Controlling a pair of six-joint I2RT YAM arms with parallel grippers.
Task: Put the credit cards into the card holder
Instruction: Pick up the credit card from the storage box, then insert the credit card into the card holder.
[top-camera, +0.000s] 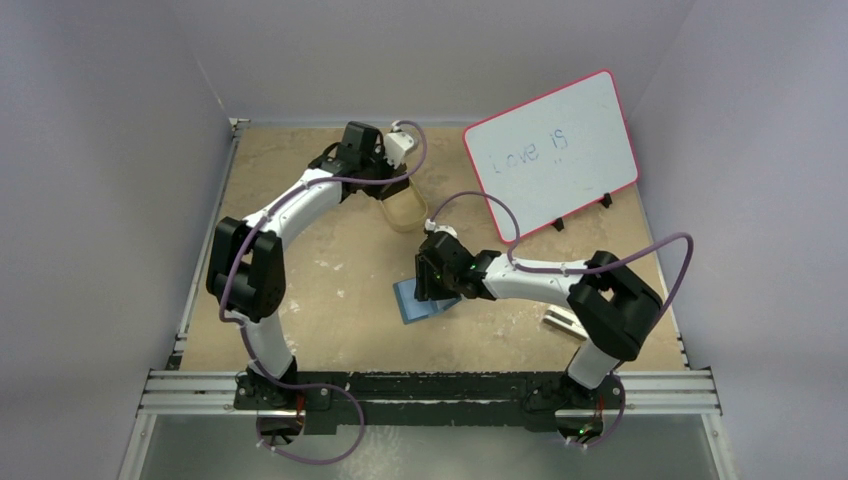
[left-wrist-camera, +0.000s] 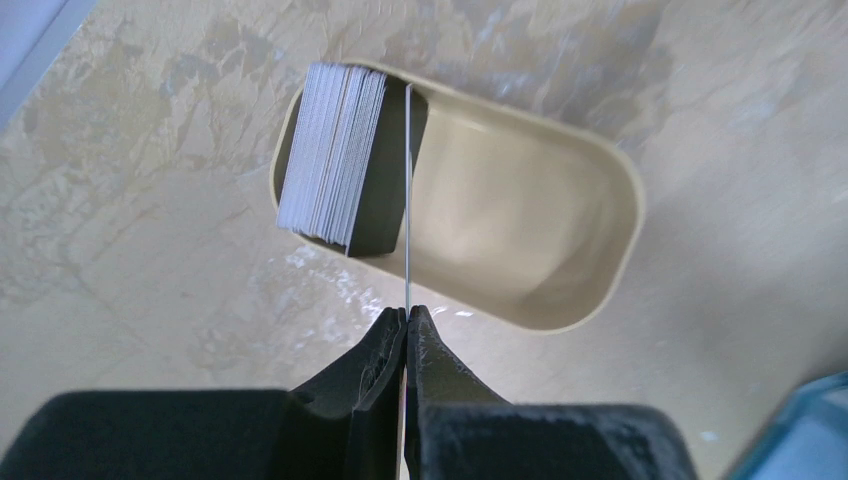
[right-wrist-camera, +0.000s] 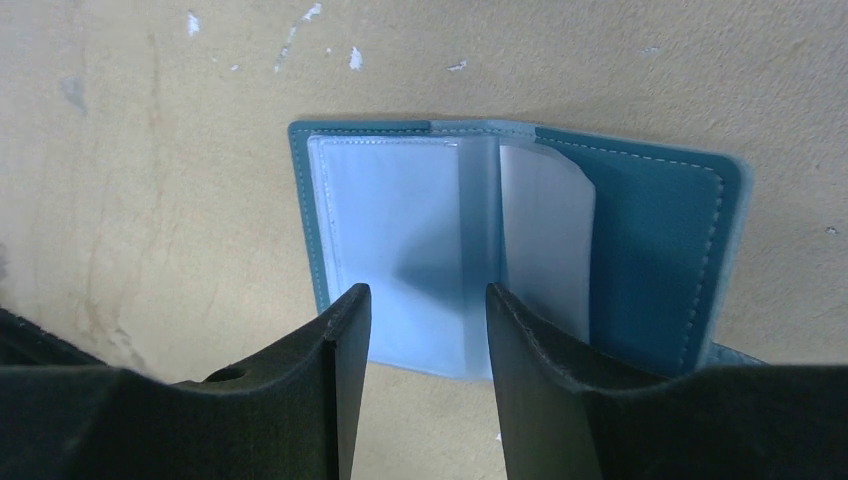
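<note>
The credit cards (left-wrist-camera: 335, 155) stand on edge as a stack in the back end of a tan oval tray (left-wrist-camera: 630, 200). My left gripper (left-wrist-camera: 408, 312) is shut on one thin card (left-wrist-camera: 408, 200), seen edge-on and rising from the fingertips over the tray. From above, the left gripper (top-camera: 397, 180) hangs over that tray (top-camera: 408, 215) at the back. The teal-blue card holder (right-wrist-camera: 650, 230) lies open on the table with its clear sleeves up. My right gripper (right-wrist-camera: 428, 300) stands open just over those sleeves, holding nothing. In the top view the card holder (top-camera: 410, 303) peeks out under the right gripper (top-camera: 437, 285).
A pink-framed whiteboard (top-camera: 550, 150) stands propped at the back right. A small white block (top-camera: 562, 320) lies by the right arm's elbow. Grey walls close in the table on three sides, with a metal rail along the near edge.
</note>
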